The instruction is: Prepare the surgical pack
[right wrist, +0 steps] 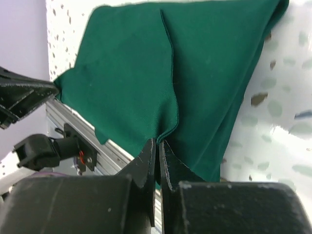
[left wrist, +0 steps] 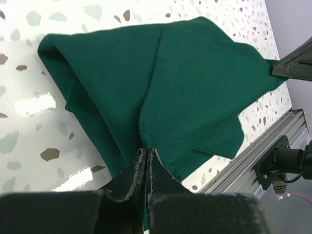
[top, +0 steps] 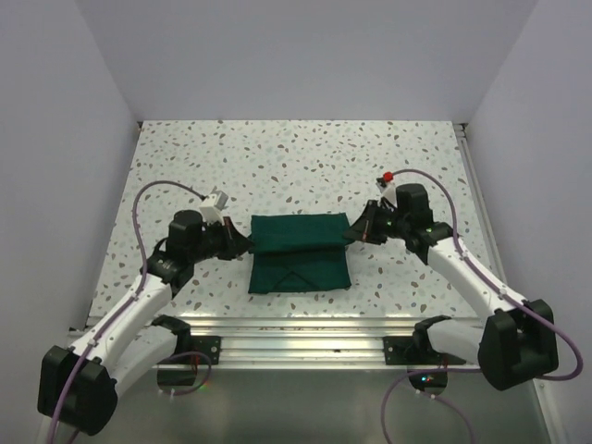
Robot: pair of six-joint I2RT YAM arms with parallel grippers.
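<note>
The dark green cloth drape (top: 300, 252) lies folded as a bundle at the table's middle front. My left gripper (top: 246, 242) is shut on the cloth's left edge; in the left wrist view the gripper (left wrist: 147, 152) pinches a fold of the cloth (left wrist: 190, 83). My right gripper (top: 352, 237) is shut on the cloth's right edge; in the right wrist view the gripper (right wrist: 158, 143) pinches a hem of the cloth (right wrist: 131, 73). Both grippers hold an upper flap slightly raised. No tray, scissors, forceps or gauze show.
The speckled white table (top: 296, 157) extends behind the cloth. An aluminium rail (top: 296, 331) runs along the near edge. Grey walls enclose the back and sides.
</note>
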